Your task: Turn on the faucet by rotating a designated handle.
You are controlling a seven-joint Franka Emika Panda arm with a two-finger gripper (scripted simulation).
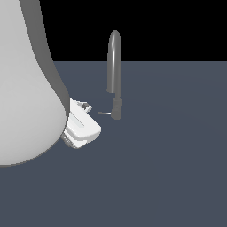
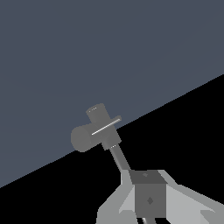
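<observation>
Although the bulky white arm point(image 1: 26, 80) fills the near part of the exterior view and hides most of the wrist, the gripper point(image 1: 84, 106) shows at its lower edge, with only a small dark fingertip poking out beyond the white hand body. Whether the jaws are apart or together cannot be told from either view: the exterior view shows just 1 tip, and the wrist view shows a grey block of the hand with pale fingers flanking it, cut off by the frame edge. Nothing appears to be held.

Just beyond that tip, toward the exterior view's right, lies the handle point(image 1: 104, 113), a thin grey lever. Its long axis runs roughly level, sticking out sideways from the base toward the gripper, so its free end is the part nearest the fingers; a small gap separates them. In the wrist view the handle point(image 2: 106, 126) shows as a bright thin bar crossing the base, straight ahead of the hand.

Farther still stands the faucet point(image 1: 114, 62), upright on the dark floor point(image 1: 168, 168), its gooseneck arching back toward the arm's side.

My judgement: this is the approach, with contact not yet made. The coming move turns on closing that short gap along the lever's axis, then pushing across it to swing the handle around the base.
</observation>
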